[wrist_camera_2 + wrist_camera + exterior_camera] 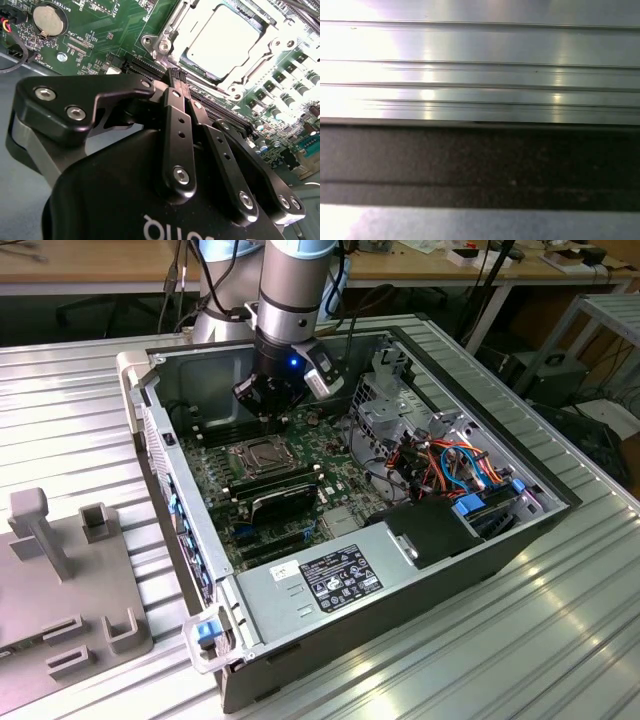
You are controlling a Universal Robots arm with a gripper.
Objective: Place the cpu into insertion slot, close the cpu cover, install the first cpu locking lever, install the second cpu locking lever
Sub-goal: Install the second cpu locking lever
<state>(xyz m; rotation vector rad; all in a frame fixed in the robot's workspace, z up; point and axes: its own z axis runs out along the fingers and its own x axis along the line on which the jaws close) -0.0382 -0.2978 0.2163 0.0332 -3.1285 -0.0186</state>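
Inside the open computer case (420,570), on the ribbed metal table (560,640), the arm holds its gripper (268,398) low over the motherboard (215,485), just behind the slot (262,455) as the exterior view shows it. The slot sits between the gripper and a row of black memory sticks (280,485).

From the second wrist view, the gripper (176,76) has its 2 black fingers (177,117) pressed together to a narrow point, and nothing is between them. The tip stands just beside 1 edge of the slot (165,47), very near its silvery rim.

The cpu (222,37) already lies in the slot; its pale metal top shines through the window of the cover (260,52). The cover seems to lie flat over the chip, so I judge that the first 2 steps are done. I cannot make out the levers clearly, so I cannot tell whether any of them is already locked.

My judgement is that the step in hand is a locking lever, because the closed tip is placed at the frame's edge, as for pushing a thin wire. Such a move calls for a careful push down and sideways, keeping clear of the small parts on the board.
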